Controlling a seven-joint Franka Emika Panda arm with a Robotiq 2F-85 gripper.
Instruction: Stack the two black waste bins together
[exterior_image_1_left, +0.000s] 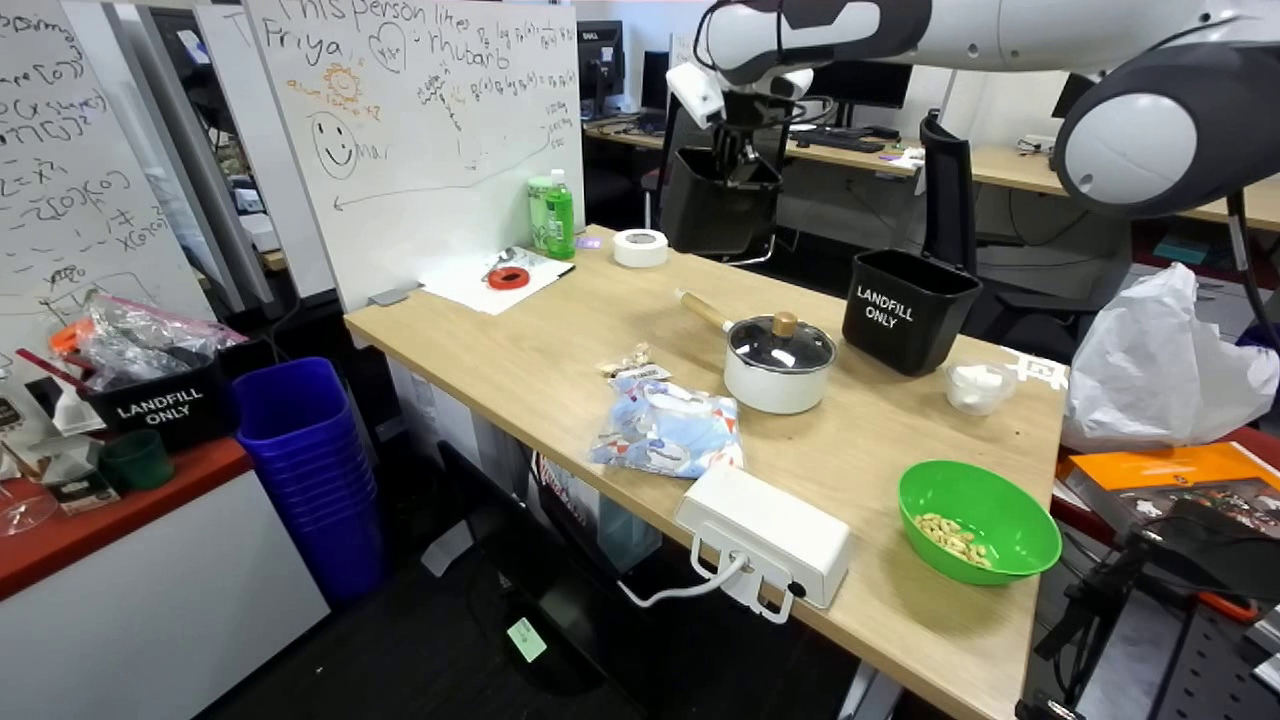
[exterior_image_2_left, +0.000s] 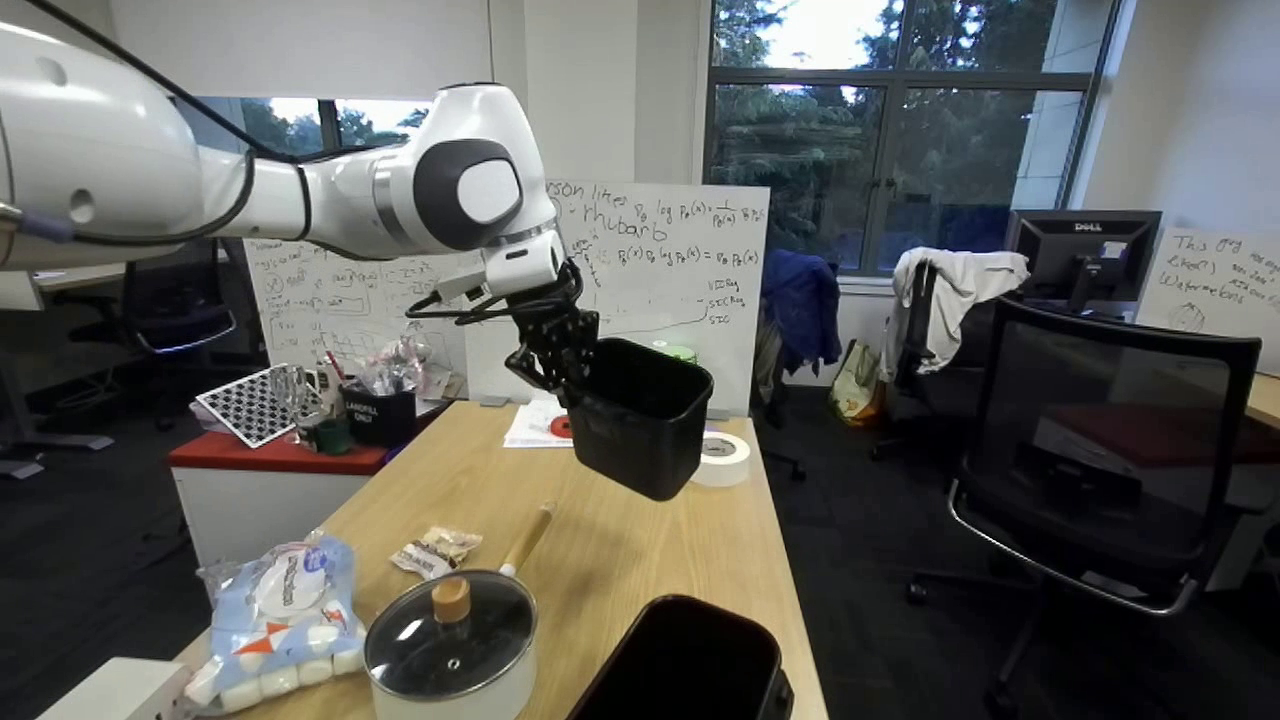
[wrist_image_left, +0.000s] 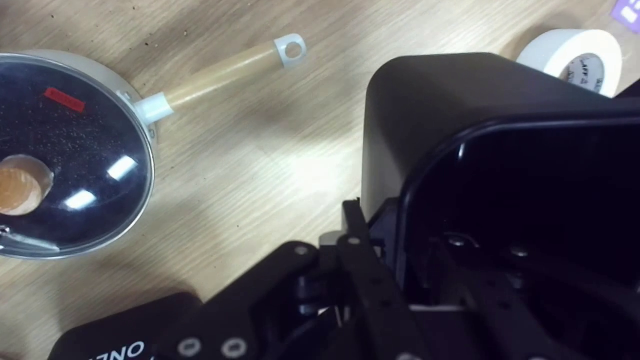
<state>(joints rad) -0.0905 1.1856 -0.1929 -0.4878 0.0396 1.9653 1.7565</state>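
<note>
One black waste bin (exterior_image_1_left: 722, 215) hangs in the air above the far part of the table, tilted, with its opening up. It also shows in an exterior view (exterior_image_2_left: 640, 435) and in the wrist view (wrist_image_left: 425, 95). My gripper (exterior_image_2_left: 572, 385) is shut on its rim, one finger outside the wall and one inside; the inner fingertip is in dark shadow in the wrist view (wrist_image_left: 385, 225). The second black waste bin (exterior_image_1_left: 905, 312), marked LANDFILL ONLY, stands upright on the table. It is partly cut off in an exterior view (exterior_image_2_left: 690, 650) and in the wrist view (wrist_image_left: 125, 325).
A white pot with a glass lid (exterior_image_1_left: 778, 365) stands beside the standing bin. A tape roll (exterior_image_1_left: 640, 248), a marshmallow bag (exterior_image_1_left: 668, 428), a green bowl (exterior_image_1_left: 978, 520) and a white box (exterior_image_1_left: 765, 530) are on the table. Another LANDFILL bin (exterior_image_1_left: 165, 405) holds plastic on a red-topped cabinet.
</note>
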